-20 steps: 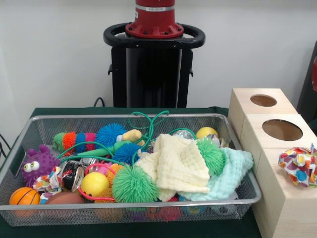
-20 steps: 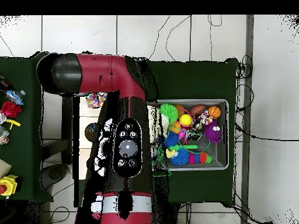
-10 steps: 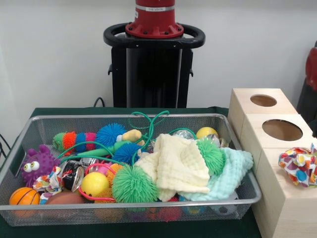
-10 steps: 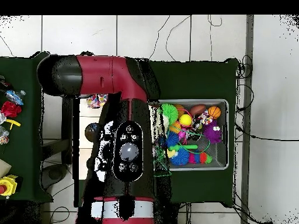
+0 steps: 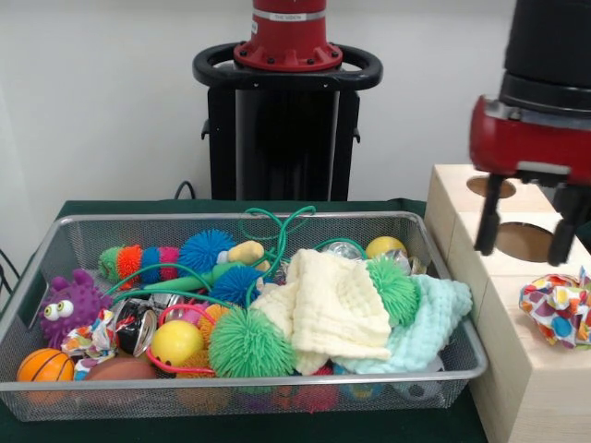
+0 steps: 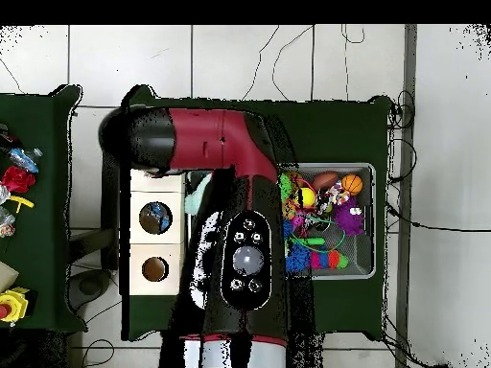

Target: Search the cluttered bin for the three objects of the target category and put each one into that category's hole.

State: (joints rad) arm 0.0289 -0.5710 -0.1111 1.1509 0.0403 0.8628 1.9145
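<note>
At the left of the front view, the silver wire-mesh bin (image 5: 231, 314) on the green-covered desk (image 5: 369, 429) is full. It holds a small orange basketball (image 5: 44, 365), a purple spiky toy with googly eyes (image 5: 70, 304), a yellow ball (image 5: 176, 341), a green fuzzy pom ball (image 5: 249, 345), a blue fuzzy ball (image 5: 205, 249), a cream muslin cloth (image 5: 334, 309) and a mint knitted cloth (image 5: 427, 318), with green cord looped through the heap. Which category is the target cannot be told from the pictures, so the 3 wanted objects are presumably among this clutter.

Further right stands the pale wooden box with round holes (image 5: 517, 277); in the overhead view something blue seems to sit in 1 hole, though it is too small to name. The red and black hand (image 5: 524, 221) hangs over the box, its 2 black fingers (image 5: 488, 217) apart and nothing between them. At the far right a crumpled polka-dot fabric piece (image 5: 559, 309) lies on the box top, covering the nearest hole.

By my reading, most of the searching and posting remains.
</note>
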